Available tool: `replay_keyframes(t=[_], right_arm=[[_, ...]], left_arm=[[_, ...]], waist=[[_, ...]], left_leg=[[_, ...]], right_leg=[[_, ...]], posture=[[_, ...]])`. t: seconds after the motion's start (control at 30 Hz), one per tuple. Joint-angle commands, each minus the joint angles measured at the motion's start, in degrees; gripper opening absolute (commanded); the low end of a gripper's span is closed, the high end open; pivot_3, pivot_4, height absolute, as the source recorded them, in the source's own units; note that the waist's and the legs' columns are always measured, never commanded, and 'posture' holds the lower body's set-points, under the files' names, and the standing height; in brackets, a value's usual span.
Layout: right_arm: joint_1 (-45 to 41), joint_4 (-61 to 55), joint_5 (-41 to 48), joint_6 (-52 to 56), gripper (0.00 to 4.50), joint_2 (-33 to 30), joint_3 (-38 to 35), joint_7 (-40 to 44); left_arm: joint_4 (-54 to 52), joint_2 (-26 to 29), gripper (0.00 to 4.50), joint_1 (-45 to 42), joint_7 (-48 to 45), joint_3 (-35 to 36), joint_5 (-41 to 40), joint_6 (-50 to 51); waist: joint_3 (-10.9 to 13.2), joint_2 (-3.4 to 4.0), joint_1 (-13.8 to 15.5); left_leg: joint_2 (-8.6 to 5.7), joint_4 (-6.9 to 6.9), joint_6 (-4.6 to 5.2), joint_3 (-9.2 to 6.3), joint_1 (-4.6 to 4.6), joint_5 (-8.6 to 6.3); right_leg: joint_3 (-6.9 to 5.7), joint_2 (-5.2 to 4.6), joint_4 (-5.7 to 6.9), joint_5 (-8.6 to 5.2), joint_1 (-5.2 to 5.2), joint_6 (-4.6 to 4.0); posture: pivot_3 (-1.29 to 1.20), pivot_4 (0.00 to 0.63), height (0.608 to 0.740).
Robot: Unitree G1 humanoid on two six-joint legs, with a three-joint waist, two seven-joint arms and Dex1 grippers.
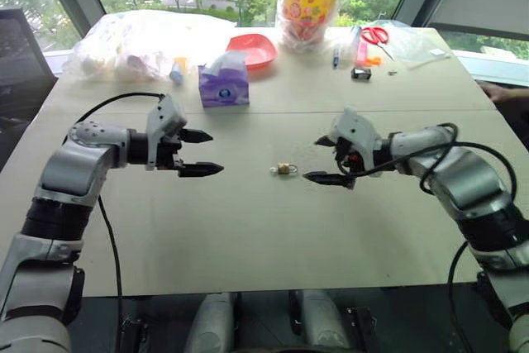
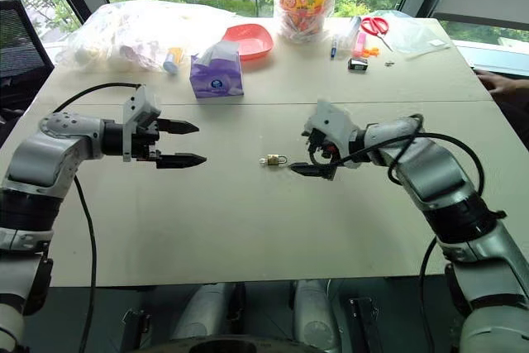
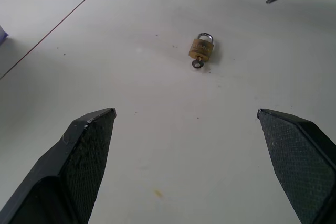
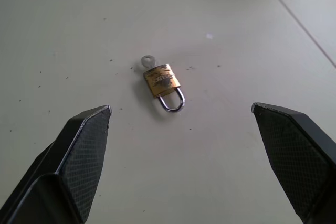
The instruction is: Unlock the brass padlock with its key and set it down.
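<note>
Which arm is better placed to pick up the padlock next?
Right, probably. The right end effector is open and sits close beside the brass padlock, which lies on the table with the key in it. The left end effector, also open, is farther away.

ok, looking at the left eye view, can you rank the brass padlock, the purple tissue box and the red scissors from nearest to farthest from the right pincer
1. The brass padlock: on the table just to the left of the right pincer, between both arms.
2. The purple tissue box: farther back and to the left.
3. The red scissors: at the table's far edge, by the window.
</note>
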Motion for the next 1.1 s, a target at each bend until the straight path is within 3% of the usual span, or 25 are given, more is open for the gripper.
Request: replay_keyframes(t=[0.03,0.23,0.57,0.67,0.87,0.97,1.1], right_arm=[[-5.08,9.32,-5.62,-5.95,4.47,3.17,4.9,5.05],[-11.07,23.47,-11.18,-13.87,4.47,9.88,7.05,8.78],[-14.07,34.6,-17.52,-19.85,4.47,16.55,7.31,11.33],[-13.72,36.6,-18.81,-21.23,3.66,18.2,7.12,10.82],[-12.48,35.84,-21.36,-22.97,0.72,19.11,6.99,9.92],[-10.89,30.52,-24.58,-26.63,0.71,16.61,6.58,6.71],[-6.71,18.51,-29.03,-39.14,0.71,11.14,1.64,-3.12]], left_arm=[[-6.62,-0.63,4.5,2.02,2.25,2.39,-2.45,2.13],[-12.36,-1.85,4.5,7.36,6.44,4.51,-4.57,5.04],[-14.11,-2.95,4.5,10.49,10.13,4.89,-4.84,4.68],[-13.98,-2.96,4.5,11.09,10.59,4.7,-4.52,4.18],[-12.48,-2.96,4.5,11.04,10.66,4.41,-4.12,3.29],[-9.24,-4.74,4.5,9.41,11.01,5.19,-5.18,3.2],[-0.31,-9.97,4.5,3.46,10.61,6.74,-7.96,4.16]], waist=[[0.0,0.0,-0.12],[0.02,0.02,-0.2],[0.01,0.02,-0.34],[0.01,0.02,-0.53],[0.0,0.02,-0.62],[0.0,0.04,-0.4],[0.02,0.04,0.28]], left_leg=[[-0.01,0.0,0.0,0.0,-0.01,0.0],[0.01,0.03,0.0,0.0,0.01,0.0],[-0.02,0.1,-0.08,-0.02,0.16,0.05],[0.01,0.09,-0.14,-0.03,0.25,0.08],[0.05,0.09,-0.42,-0.07,0.52,0.25],[0.05,0.1,-0.46,-0.08,0.56,0.28],[-0.03,0.17,-0.47,-0.16,0.38,0.29]], right_leg=[[0.0,0.0,0.0,0.03,0.0,0.05],[0.0,0.03,0.16,0.1,-0.05,0.17],[0.02,0.02,0.66,0.1,-0.1,0.17],[0.02,0.04,0.78,0.09,-0.1,0.16],[0.03,0.1,0.89,0.01,0.09,-0.06],[0.04,0.1,0.89,0.03,0.12,-0.12],[0.0,0.05,0.89,0.03,0.06,-0.12]], posture=[[0.0,0.15,0.74],[0.0,0.15,0.74],[0.0,0.15,0.74],[0.0,0.15,0.74],[0.0,0.15,0.74],[0.0,0.15,0.74],[0.0,0.15,0.74]])
